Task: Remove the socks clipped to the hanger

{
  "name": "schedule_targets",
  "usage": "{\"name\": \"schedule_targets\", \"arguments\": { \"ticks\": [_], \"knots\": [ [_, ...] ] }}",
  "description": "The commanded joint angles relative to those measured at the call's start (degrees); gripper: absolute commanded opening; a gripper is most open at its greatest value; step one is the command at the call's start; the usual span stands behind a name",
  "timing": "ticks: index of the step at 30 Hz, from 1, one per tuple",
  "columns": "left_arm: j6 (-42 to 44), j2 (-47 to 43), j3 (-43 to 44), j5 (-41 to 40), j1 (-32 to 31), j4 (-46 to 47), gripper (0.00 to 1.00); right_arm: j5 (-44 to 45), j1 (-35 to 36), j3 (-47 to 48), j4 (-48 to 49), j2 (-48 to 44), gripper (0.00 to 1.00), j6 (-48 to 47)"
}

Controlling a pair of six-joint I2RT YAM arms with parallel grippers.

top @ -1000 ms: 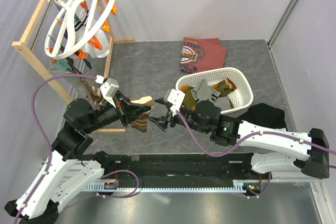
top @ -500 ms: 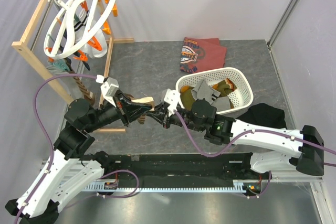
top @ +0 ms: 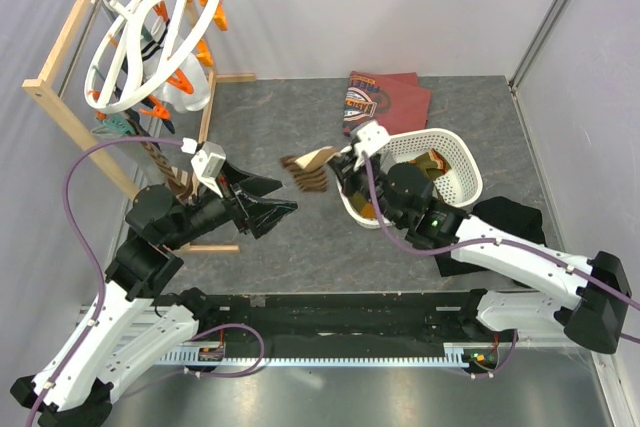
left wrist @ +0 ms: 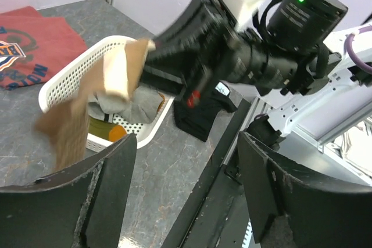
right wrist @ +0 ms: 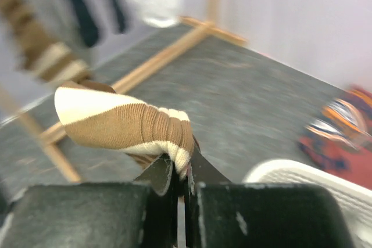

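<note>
- Change since a second ago: the sock (top: pixel 308 169) has passed from the left claw (top: pixel 268 209) to the right claw (top: pixel 336 161). It has been carried level toward the basket (top: pixel 468 162), and the left claw has stayed back, well left of the basket.
- Right claw: clenched on one end of the sock, as the right wrist view (right wrist: pixel 177 179) shows. The brown-and-cream sock (right wrist: pixel 125 121) droops past the fingertips just outside the basket's left rim. It is held high, probably so it clears the rim for a drop.
- Left claw: released and empty, its jaws wide apart in its own view (left wrist: pixel 186 201). It points toward the basket and stands apart from the sock (left wrist: pixel 75 117).
- Basket: on the bench (top: pixel 270 127), with loose socks already inside. It looks to be the drop point.
- Hanger (top: pixel 148 25): hooked on the rack far left of the basket and tilted. The clipped socks (top: pixel 160 157) hang below it, so the task is judged unfinished.
- Shirt (top: pixel 385 99): folded just behind the basket, not involved.
</note>
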Motion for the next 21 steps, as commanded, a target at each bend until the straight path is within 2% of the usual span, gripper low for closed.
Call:
{"name": "schedule_targets", "arguments": {
  "ticks": [1,5,14,16,17,20,21],
  "knots": [
    [0.77,-0.33,1.2,-3.84,0.03,0.52,0.81,11.32,-5.19,1.74,-7.76,-2.11,0.0,2.57],
    [1.99,-0.33,1.81,-5.52,0.03,-1.23,0.83,18.44,-10.29,3.76,-12.53,-0.97,0.0,2.57],
    [8.32,-0.95,6.03,-12.28,0.03,-8.26,0.86,25.3,-22.86,4.12,-18.77,5.0,0.0,8.01],
    [9.46,-1.12,6.82,-14.65,0.03,-8.88,0.87,27.58,-23.83,4.38,-20.7,7.01,0.09,8.63],
    [9.73,-1.38,7.17,-15.53,0.03,-9.32,0.88,28.38,-23.92,4.64,-21.32,7.72,0.23,8.81],
    [11.49,-1.74,8.32,-18.44,0.03,-10.46,0.89,27.61,-23.92,6.83,-23.96,9.66,0.4,8.29],
    [11.92,-1.74,8.67,-19.14,-0.06,-11.25,0.89,26.81,-23.92,7.54,-24.31,9.84,0.43,7.76]
  ]
}}
